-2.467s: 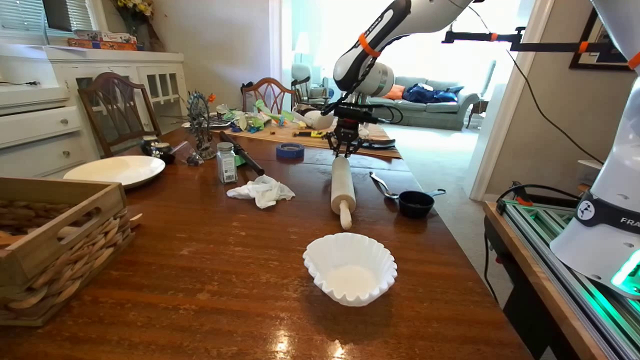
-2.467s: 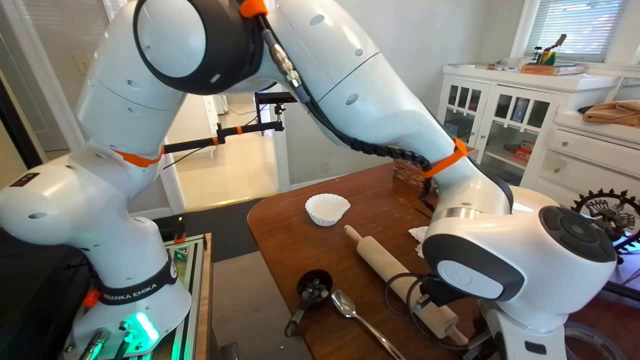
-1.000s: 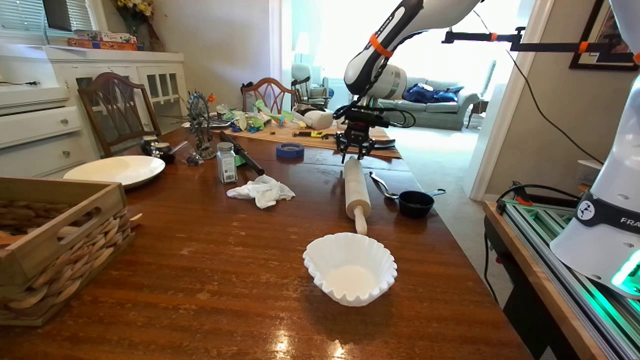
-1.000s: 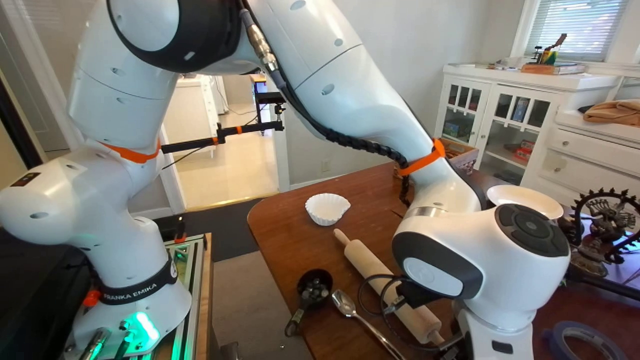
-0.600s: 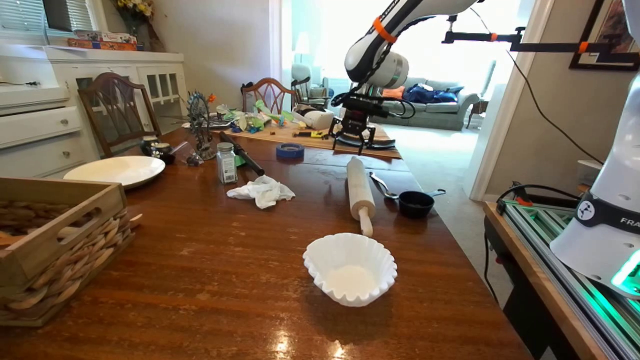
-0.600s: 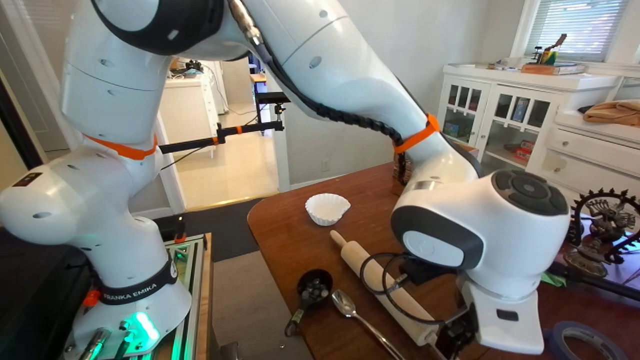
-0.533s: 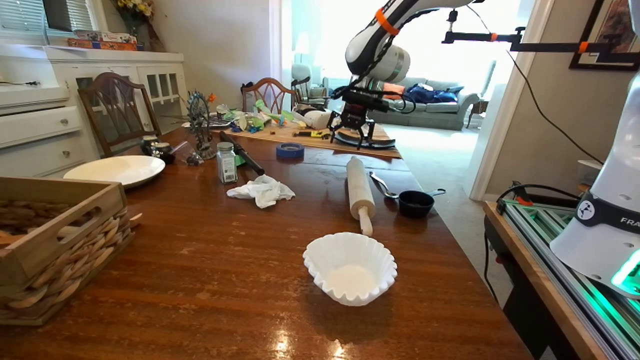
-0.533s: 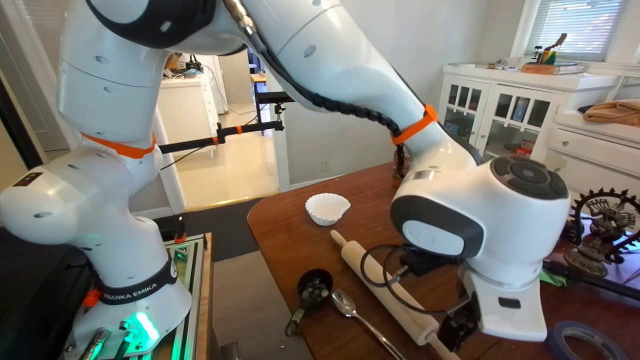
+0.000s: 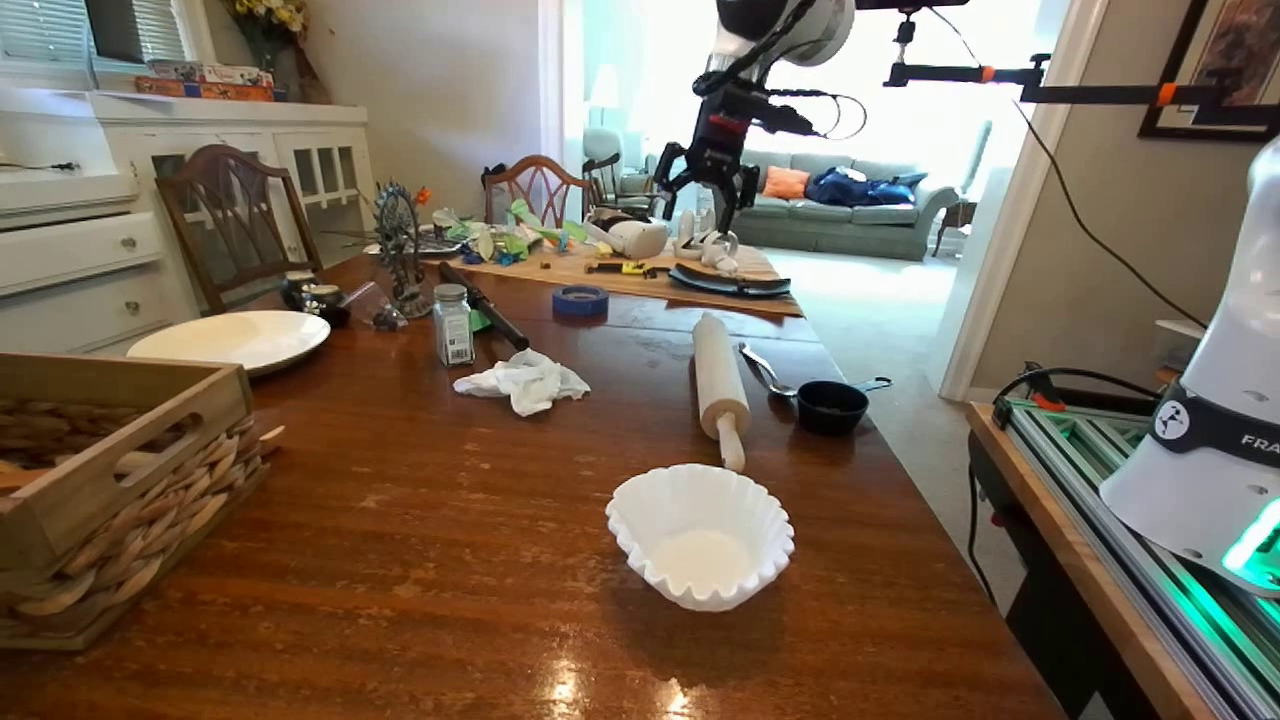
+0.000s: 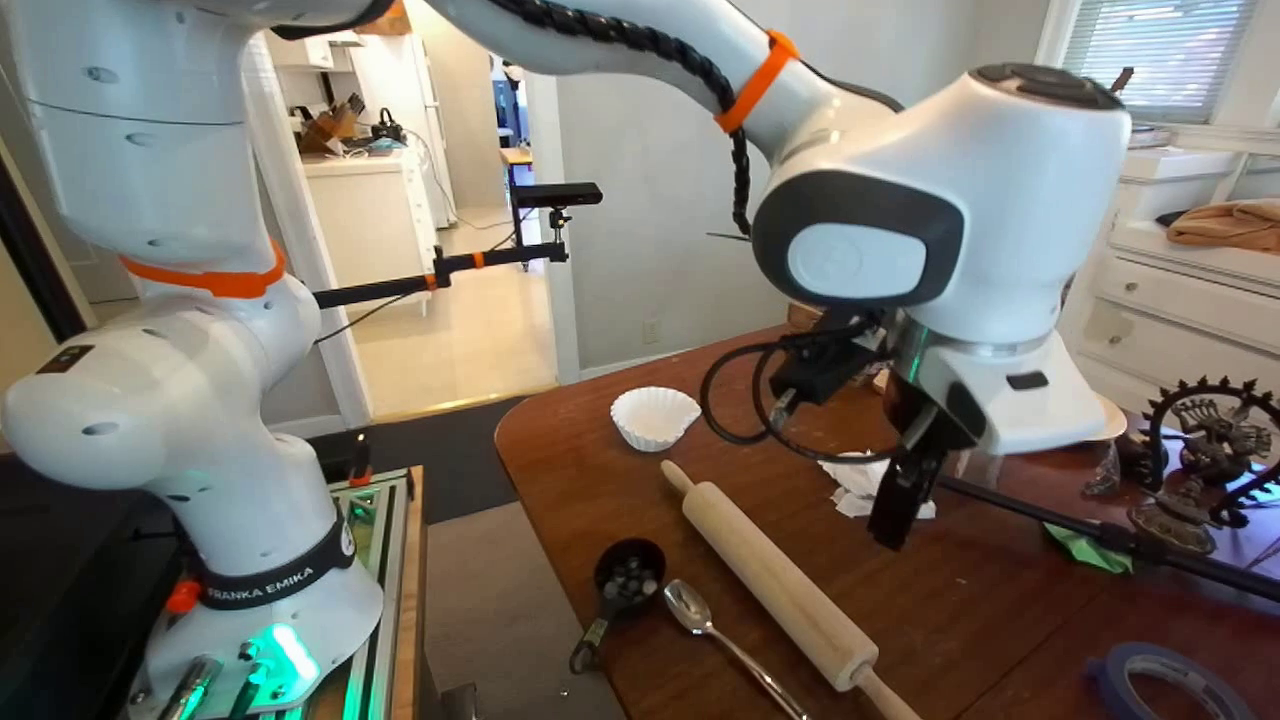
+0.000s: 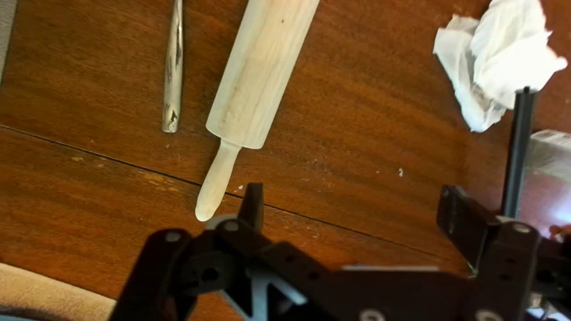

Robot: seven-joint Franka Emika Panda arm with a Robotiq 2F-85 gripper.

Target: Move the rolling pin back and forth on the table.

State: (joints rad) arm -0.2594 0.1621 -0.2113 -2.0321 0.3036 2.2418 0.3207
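Note:
The pale wooden rolling pin (image 9: 720, 375) lies on the brown table (image 9: 450, 560), alongside the spoon; both exterior views show it. In the wrist view the rolling pin (image 11: 265, 76) runs from the top edge down to its near handle, its far end cut off. My gripper (image 9: 696, 218) hangs well above the table, beyond the pin's far end in that exterior view. In the wrist view the gripper's (image 11: 352, 196) jaws stand wide apart, with only tabletop visible between them. The pin's near handle lies just outside the left finger (image 11: 253, 205).
A silver spoon (image 10: 690, 607) and a black measuring cup (image 9: 832, 408) lie to one side of the pin near the table edge. A white fluted cup (image 9: 700, 540) sits close to the pin's handle. Elsewhere are crumpled tissue (image 9: 528, 382), a glass jar (image 9: 453, 325), blue tape (image 9: 580, 301) and a woven basket (image 9: 130, 480).
The pin shifted towards the spoon and measuring cup, then stayed still over the last half second. My gripper let go of its far end, opened, and rose well above the table.

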